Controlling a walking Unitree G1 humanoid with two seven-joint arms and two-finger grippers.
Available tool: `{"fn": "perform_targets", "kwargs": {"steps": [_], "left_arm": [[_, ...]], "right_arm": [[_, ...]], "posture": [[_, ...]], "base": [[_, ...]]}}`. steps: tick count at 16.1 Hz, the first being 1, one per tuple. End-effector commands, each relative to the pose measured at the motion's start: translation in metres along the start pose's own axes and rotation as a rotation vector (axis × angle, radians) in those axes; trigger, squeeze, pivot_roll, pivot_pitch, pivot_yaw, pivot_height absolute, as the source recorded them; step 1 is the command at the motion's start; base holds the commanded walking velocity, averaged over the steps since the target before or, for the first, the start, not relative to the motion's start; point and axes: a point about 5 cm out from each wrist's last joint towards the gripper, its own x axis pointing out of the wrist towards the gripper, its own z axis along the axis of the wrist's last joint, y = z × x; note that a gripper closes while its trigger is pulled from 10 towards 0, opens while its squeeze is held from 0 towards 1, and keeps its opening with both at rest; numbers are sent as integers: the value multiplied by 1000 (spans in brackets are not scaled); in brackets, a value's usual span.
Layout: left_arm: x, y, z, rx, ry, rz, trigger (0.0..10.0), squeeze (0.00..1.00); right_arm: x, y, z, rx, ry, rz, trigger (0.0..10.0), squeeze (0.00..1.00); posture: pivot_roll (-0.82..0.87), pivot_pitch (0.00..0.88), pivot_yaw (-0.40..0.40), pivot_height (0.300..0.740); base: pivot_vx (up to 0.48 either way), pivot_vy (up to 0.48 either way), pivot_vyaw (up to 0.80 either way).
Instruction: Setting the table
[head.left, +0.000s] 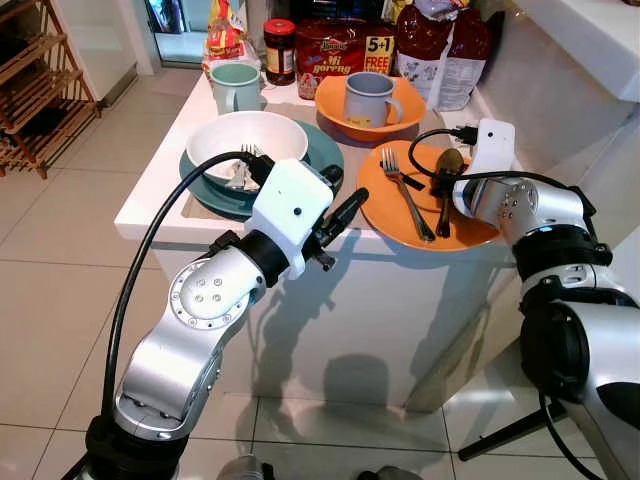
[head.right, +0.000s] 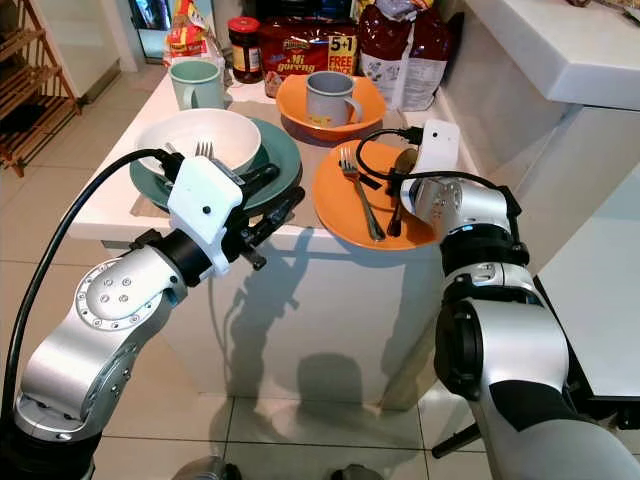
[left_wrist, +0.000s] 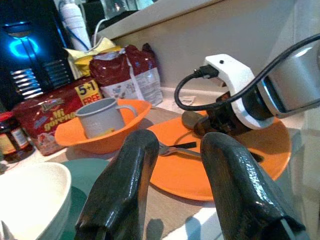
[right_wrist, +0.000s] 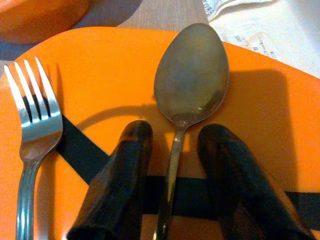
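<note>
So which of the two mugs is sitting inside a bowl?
The grey mug: it stands inside the orange bowl. The pale green mug stands directly on the table, by the jar.

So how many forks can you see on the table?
2. One fork lies on the orange plate, left of the spoon. Another fork sits in the white bowl on the teal plate, mostly hidden by the left arm. More could be hidden.

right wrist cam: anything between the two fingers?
Yes. The spoon handle runs down the gap between the right gripper's fingers, on the orange plate. The fork lies outside them, to one side.
</note>
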Motion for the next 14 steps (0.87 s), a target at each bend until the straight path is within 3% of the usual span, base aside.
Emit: {"fn": "perform_targets", "kwargs": {"steps": [1, 3, 6, 8, 14], "left_arm": [[0, -5, -1, -22, 14, -42, 10000, 0], [-4, -14, -6, -50, 59, -125, 10000, 0], [-8, -18, -16, -48, 157, -155, 10000, 0], [-13, -15, -33, -45, 313, -137, 10000, 0], [-13, -14, -33, -39, 338, -127, 10000, 0]], "right_arm": [[3, -3, -17, 15, 82, 5, 0, 0], [4, -4, -17, 13, 90, 1, 0, 0], [4, -4, -17, 13, 96, 0, 0, 0], [4, -5, -16, 13, 97, 0, 0, 0], [3, -7, -14, 11, 92, -3, 0, 0]], "posture": [[88, 41, -38, 740], [88, 41, -39, 740], [88, 41, -39, 740], [87, 40, -39, 740], [86, 36, -39, 740]], "base": [[0, 0, 0], [0, 0, 0], [0, 0, 0], [0, 0, 0], [0, 0, 0]]}}
